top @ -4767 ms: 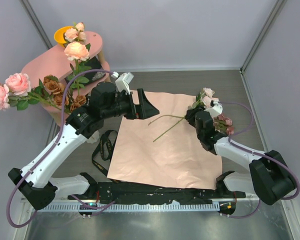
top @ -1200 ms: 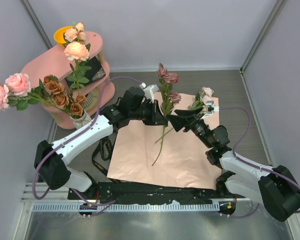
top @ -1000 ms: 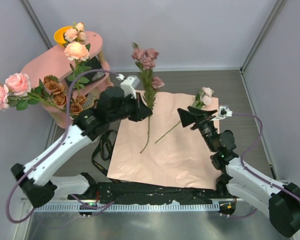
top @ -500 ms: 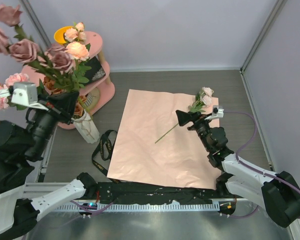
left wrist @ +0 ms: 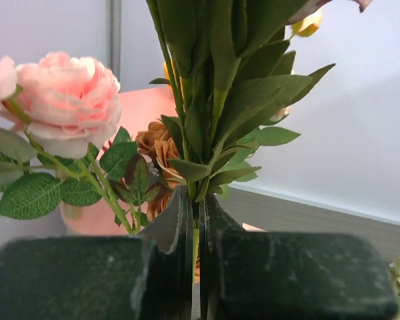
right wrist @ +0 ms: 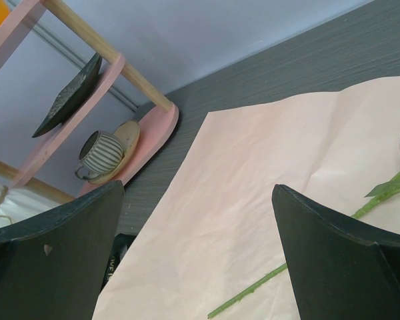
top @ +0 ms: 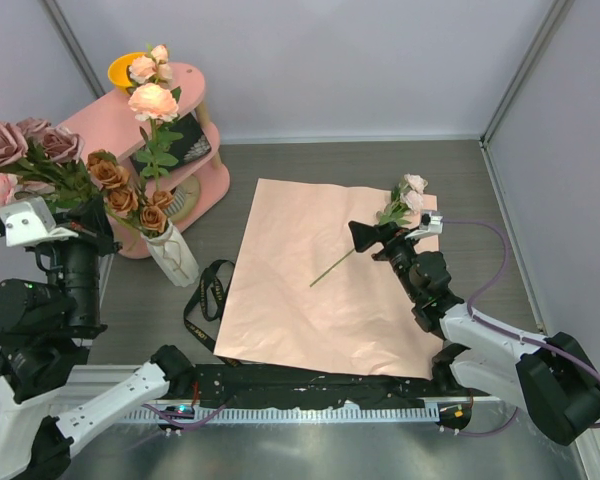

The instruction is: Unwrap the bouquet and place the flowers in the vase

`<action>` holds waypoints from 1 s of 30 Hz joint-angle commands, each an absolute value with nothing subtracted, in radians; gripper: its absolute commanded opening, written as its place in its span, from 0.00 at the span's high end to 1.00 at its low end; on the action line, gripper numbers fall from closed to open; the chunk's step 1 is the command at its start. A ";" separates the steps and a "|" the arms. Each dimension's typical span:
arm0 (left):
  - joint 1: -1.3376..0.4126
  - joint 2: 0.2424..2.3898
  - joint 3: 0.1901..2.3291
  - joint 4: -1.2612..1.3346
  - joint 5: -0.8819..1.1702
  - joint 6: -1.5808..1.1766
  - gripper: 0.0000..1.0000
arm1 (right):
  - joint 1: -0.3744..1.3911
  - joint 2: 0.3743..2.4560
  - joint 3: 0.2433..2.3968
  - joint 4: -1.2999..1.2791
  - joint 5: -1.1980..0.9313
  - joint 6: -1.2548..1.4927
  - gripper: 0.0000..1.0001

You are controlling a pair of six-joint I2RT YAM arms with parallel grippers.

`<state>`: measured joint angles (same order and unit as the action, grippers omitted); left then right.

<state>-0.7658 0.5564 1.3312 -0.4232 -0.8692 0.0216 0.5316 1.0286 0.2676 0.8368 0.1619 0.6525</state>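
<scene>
My left tool (left wrist: 195, 217) is clenched on the green stems of a small bunch of dusky-pink flowers (top: 20, 145), raised high at the left side of the table. My right tool (right wrist: 199, 190) hangs released, jaws wide, over the unwrapped paper (top: 320, 300). A single stem (top: 355, 252) lies on that paper just in front of it.

The vase (top: 173, 257) stands on the table at the foot of the pink shelf (top: 100, 125). It is to the right of my raised tool and already holds rust-brown and pale pink blooms.

As I judge it, the step is to bring this bunch over the vase and lower it in. To do that well, I should line the cut ends up directly above the scalloped mouth before I descend. I should thread them down between the stems already inside rather than press against them, since the vase looks light enough to tip. I should let go only once the stems are seated.

The bunch's long axis rises nearly straight out of my jaws. The leaves and blooms are above, leaning toward the far left in the overhead view. The cut ends point down below my tool, out of sight.
</scene>
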 commanded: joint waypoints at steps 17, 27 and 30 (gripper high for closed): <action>-0.769 0.517 0.979 0.510 -1.140 0.239 1.00 | 0.529 1.017 0.305 0.888 0.160 0.650 0.00; -0.769 0.506 0.904 0.643 -1.189 0.256 1.00 | 0.529 1.022 0.305 0.890 0.158 0.652 0.00; -0.769 0.506 0.887 0.661 -1.203 0.259 1.00 | 0.529 1.019 0.305 0.890 0.156 0.652 0.00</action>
